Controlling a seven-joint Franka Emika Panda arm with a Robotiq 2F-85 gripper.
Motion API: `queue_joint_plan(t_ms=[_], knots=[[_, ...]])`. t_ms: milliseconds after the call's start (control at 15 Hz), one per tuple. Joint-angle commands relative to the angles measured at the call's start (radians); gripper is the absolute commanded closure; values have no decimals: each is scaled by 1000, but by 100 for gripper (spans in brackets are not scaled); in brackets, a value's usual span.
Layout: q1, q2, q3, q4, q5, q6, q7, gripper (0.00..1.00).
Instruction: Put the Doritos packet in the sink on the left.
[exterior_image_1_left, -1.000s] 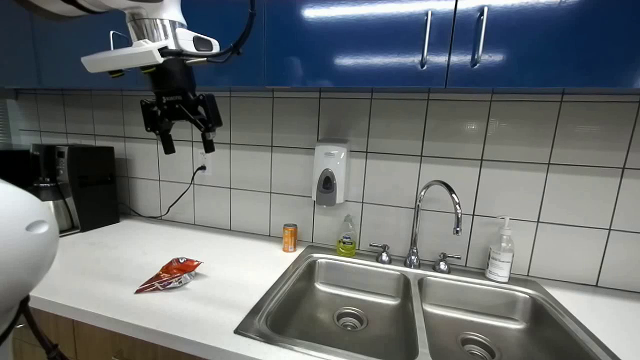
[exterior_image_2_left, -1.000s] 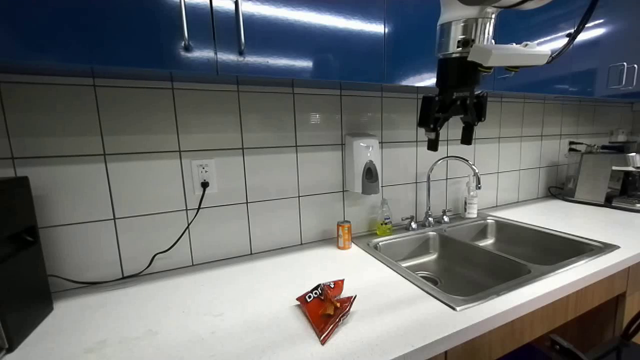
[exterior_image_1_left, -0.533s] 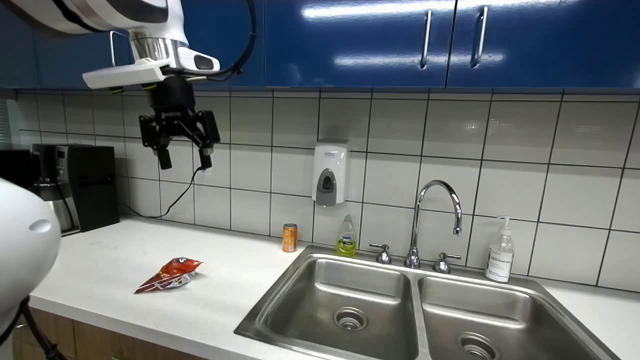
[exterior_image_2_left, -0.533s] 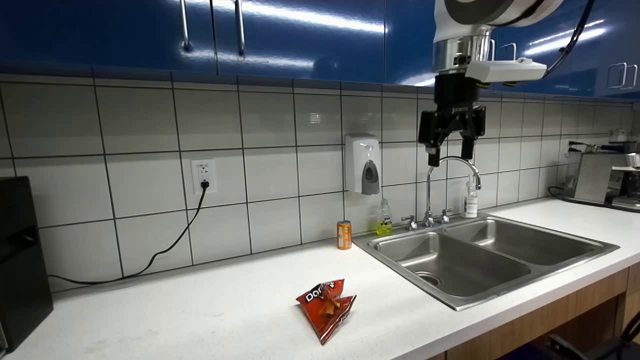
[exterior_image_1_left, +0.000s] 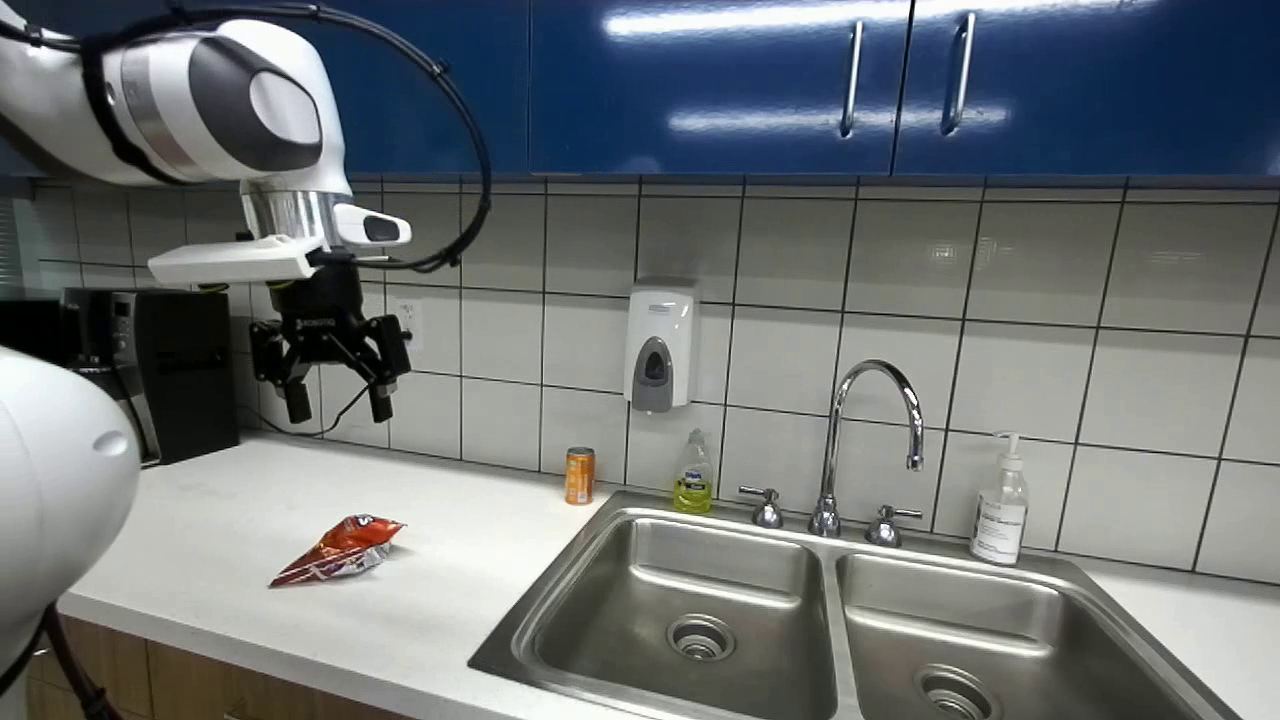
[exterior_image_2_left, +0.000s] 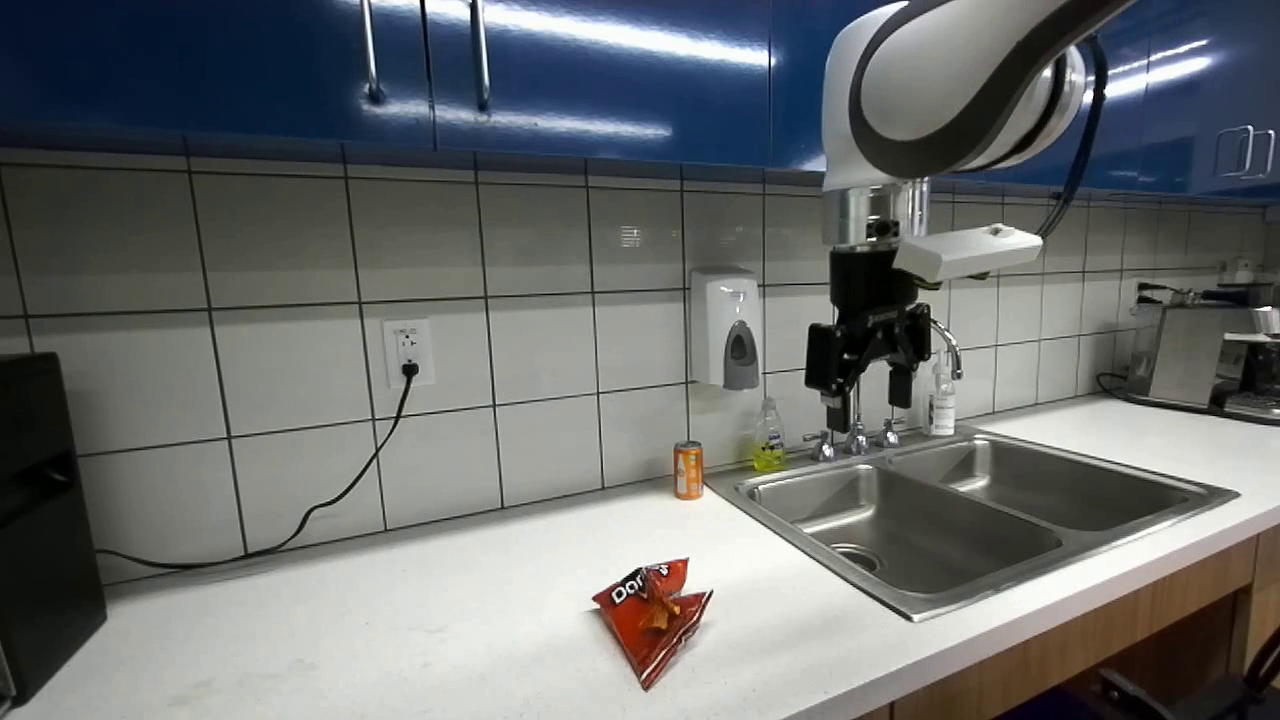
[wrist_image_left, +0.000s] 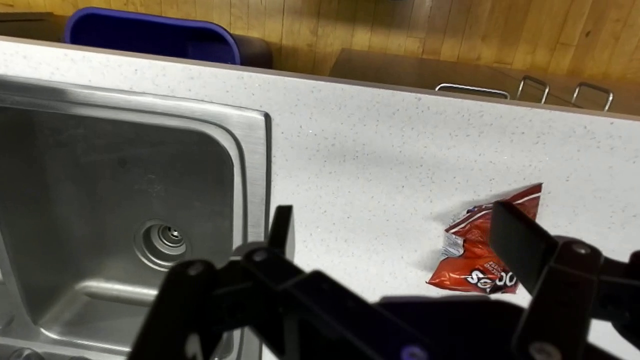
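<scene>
The red Doritos packet lies crumpled on the white counter, left of the sink; it also shows in an exterior view and in the wrist view. The steel double sink has two basins, and the left basin is nearer the packet; its rim also shows in the wrist view. My gripper is open and empty, pointing down, well above the counter; it also shows in an exterior view. In the wrist view its right finger covers part of the packet, with the fingertips wide apart.
An orange can and a yellow-green soap bottle stand by the wall behind the sink's left corner. A tall faucet rises behind the basins. A wall dispenser and a black machine stand behind. Blue cabinets hang above.
My arm and gripper have come down from beside the upper cabinets toward the counter. The gripper stays open. The packet has not moved.
</scene>
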Motion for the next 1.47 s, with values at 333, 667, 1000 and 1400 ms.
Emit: queue_joint_plan(t_ms=[333,667,1000,1400], knots=[[11,271,145,-11,-4,309,234,0],[0,419,208,30,-16,402,415,0],[-20,544,237,87,-94,469,610,0],[-10,687,190,201,-278,460,796,0]])
